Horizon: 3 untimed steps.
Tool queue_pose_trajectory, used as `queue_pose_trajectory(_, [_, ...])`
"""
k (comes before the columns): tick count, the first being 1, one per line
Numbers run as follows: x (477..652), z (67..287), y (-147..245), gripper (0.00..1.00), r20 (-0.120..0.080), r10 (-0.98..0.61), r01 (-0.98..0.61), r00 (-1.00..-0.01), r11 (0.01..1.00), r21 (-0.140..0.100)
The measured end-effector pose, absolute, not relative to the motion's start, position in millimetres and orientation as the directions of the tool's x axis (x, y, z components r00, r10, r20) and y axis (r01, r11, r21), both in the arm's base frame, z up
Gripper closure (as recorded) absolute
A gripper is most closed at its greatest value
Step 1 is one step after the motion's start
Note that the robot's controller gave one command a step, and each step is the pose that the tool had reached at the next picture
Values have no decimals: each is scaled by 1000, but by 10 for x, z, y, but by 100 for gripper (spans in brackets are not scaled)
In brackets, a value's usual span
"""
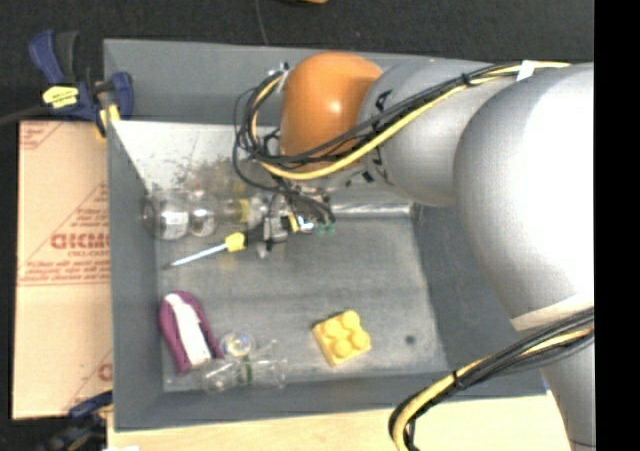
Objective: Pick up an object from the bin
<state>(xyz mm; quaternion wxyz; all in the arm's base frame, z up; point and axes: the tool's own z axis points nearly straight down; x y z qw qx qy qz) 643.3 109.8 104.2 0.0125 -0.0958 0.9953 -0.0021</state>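
The thin pin with a yellow head (215,251) is lying on the floor of the bin (345,264), in the half toward the far edge and left of the middle, with the yellow head pointing to the right and the thin shaft running down toward the left edge. The grey arm (520,169) is reaching in over the right edge and is covering much of that side of the bin, and its orange cover (325,99), with cables around it, is standing over the far edge. The gripper (272,229) is hanging just beside the yellow head, on its right; I cannot tell if it is open or closed. A purple and white thing (185,332) is lying near the near-left corner. A yellow studded block (341,337) is sitting near the middle of the near edge. Some clear pieces (178,219) are resting near the left edge, beyond the pin, and more clear pieces (240,361) are lying along the near edge, between the purple thing and the block.
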Motion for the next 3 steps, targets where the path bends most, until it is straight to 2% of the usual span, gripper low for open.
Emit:
queue_pose_trajectory(1, [6393,1392,1003,100,-19,-223,-223,-975,975,-6])
queue_pose_trajectory(2, [6388,1822,1058,100,-23,-33,-33,-999,999,-2])
queue_pose_trajectory(3, [6430,1972,933,100,-27,-224,-223,-974,975,-8])
